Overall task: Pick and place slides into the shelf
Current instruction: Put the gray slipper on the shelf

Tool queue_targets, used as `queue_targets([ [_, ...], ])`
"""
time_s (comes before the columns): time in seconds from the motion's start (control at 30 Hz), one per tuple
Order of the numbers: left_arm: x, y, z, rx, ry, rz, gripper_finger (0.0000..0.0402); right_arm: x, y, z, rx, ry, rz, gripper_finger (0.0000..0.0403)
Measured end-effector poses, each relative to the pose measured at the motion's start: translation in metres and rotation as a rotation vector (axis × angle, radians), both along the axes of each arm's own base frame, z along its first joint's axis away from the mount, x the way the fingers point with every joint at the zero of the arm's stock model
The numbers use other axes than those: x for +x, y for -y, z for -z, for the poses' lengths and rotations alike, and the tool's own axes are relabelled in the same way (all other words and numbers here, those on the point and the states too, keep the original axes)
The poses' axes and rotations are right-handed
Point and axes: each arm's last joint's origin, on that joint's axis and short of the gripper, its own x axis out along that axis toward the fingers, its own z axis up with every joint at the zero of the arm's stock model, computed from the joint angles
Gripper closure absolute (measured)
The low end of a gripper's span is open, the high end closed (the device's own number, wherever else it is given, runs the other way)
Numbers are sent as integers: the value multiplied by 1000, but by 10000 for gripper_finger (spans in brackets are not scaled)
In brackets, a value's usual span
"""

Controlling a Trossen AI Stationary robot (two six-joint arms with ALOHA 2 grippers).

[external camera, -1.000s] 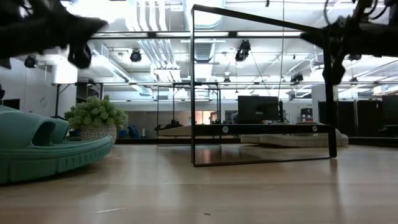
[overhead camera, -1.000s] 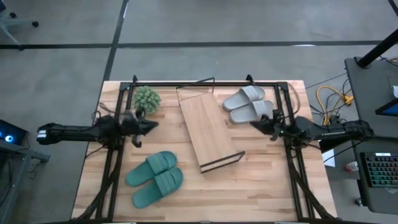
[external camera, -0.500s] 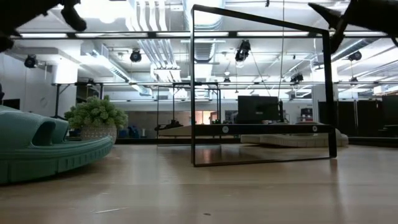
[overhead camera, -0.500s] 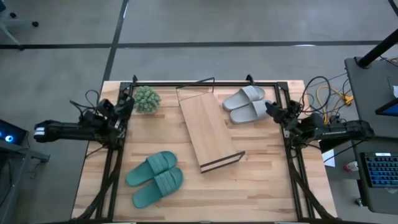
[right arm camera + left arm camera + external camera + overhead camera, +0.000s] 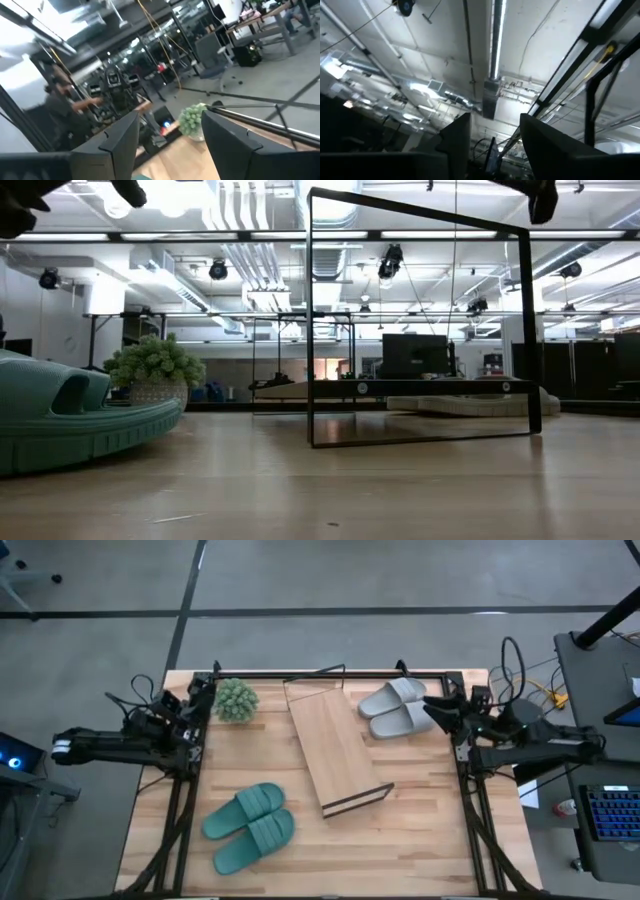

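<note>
- The light grey slides (image 5: 400, 707) lie side by side on the far right part of the tabletop (image 5: 420, 850), soles down, just beside the far end of the shelf.
- The teal green slides (image 5: 250, 826) lie as a pair on the near left part of the tabletop, well apart from the grey pair; in the low view one teal sandal (image 5: 70, 420) fills the left edge.
- The shelf (image 5: 334, 748) lies on the tabletop between the two pairs, set at a slant, its light-wood board facing up and its dark edge toward the near side. Nothing rests on the board. Its thin black wire frame (image 5: 420, 320) stands as an upright rectangle in the low view.
- The right claw (image 5: 437, 710) hangs above the tabletop's right edge, just beside the grey slides. Its fingers (image 5: 227, 145) stand apart, released, holding nothing.
- The left claw (image 5: 200, 700) is raised at the far left edge of the tabletop, near the plant. Its fingers (image 5: 540, 145) stand apart with nothing between them.
- A small fuzzy green plant (image 5: 236, 699) sits in the far left corner of the tabletop, close to the shelf's far end.
- A person (image 5: 60, 110) shows in the room beyond the tabletop, blurred.
</note>
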Motion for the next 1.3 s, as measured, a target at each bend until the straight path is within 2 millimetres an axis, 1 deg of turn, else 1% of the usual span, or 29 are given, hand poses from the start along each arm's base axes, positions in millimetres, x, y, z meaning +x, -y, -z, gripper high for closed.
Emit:
queue_targets([
  [0.13,8,-1,9,-24,-113,-14,253,-1,0,-12,-33,-53,3,195],
  [0.3,26,-2,18,1,-288,-11,254,4,0,-15,-30,-103,6,195],
  [0.33,29,-2,21,-5,-344,-40,254,5,0,-15,-19,-110,5,195],
  [0.4,32,-6,29,-72,-459,-155,254,5,0,-17,-13,-106,5,195],
  [0.43,33,-8,30,-100,-490,-205,254,6,0,-17,-16,-109,6,195],
  [0.5,35,-9,21,-103,-482,-232,254,6,0,-17,-20,-109,9,195],
  [0.57,37,-8,14,-65,-484,-234,254,6,0,-18,-18,-107,9,195],
  [0.7,42,-2,-4,91,-466,-90,254,5,0,-19,0,-92,8,195],
  [0.8,42,2,-22,156,-360,28,254,5,1,-20,8,-88,22,195],
  [0.9,41,1,-32,120,-227,28,254,6,2,-20,14,-90,59,195],
  [1.0,42,1,-33,123,-205,19,254,7,2,-19,31,-88,70,195],
  [1.17,49,1,-24,119,-299,29,254,14,2,-16,38,-121,76,195],
  [1.3,45,1,-23,117,-333,34,254,22,2,-16,37,-144,76,197],
])
